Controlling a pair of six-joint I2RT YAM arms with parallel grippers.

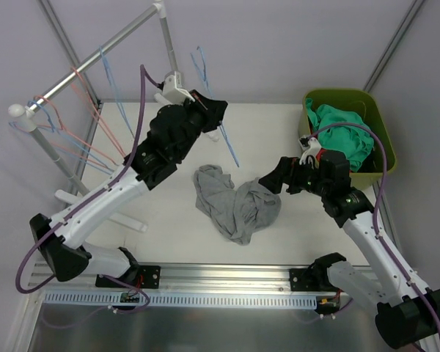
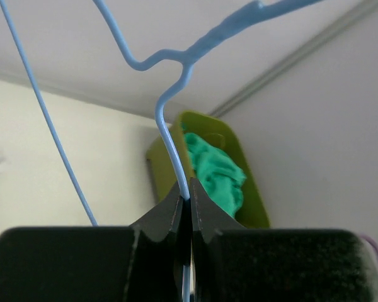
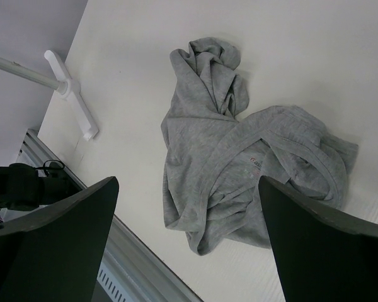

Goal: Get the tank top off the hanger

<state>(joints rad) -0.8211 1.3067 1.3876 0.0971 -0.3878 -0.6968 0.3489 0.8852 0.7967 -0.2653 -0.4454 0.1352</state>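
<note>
Left gripper (image 2: 188, 200) jaws pressed together, pinching thin blue wire hanger (image 2: 174, 148) rising just above them; wire bare. Right gripper (image 3: 188, 182) spread wide, crumpled grey knit tank top (image 3: 208, 163) loose on white table (image 3: 145, 63) below it. Risk: thin wire may pivot in the pinch, swing down and snag the cloth.

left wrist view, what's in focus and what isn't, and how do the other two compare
Left wrist: blue hanger wire crisp, jaws shut on it dark and soft, green bin behind slightly soft. Right wrist: grey tank top sharp, open jaws blurred dark shapes in the lower corners. Top external: even light, faint shadows, no glare.
</note>
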